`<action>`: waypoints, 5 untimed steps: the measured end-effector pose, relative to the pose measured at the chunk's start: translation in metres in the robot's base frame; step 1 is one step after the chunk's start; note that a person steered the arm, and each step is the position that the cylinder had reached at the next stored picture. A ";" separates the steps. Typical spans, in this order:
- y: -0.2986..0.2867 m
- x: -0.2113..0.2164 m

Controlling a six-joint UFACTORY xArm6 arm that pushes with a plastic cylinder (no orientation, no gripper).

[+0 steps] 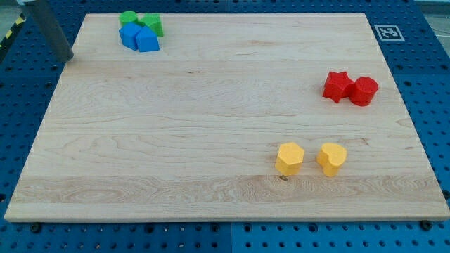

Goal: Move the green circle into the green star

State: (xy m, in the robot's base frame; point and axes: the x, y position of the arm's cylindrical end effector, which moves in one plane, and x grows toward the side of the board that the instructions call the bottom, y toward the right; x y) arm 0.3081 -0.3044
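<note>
Evidently light, stiff and quick to slide, the green circle (128,18) wants a push on its far left edge toward the green star (152,24), my tip (68,59) clawless, nothing held.

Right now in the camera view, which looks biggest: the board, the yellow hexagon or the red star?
1. wooden board
2 and 3. yellow hexagon and red star: too alike, and the hexagon sits lower in the view.

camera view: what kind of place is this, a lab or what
Probably a robotics lab bench: a wooden board on a blue perforated table, a printed marker tag, and my tip at the view's upper left.
</note>
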 end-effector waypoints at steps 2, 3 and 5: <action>0.003 -0.117; 0.027 -0.116; 0.094 -0.101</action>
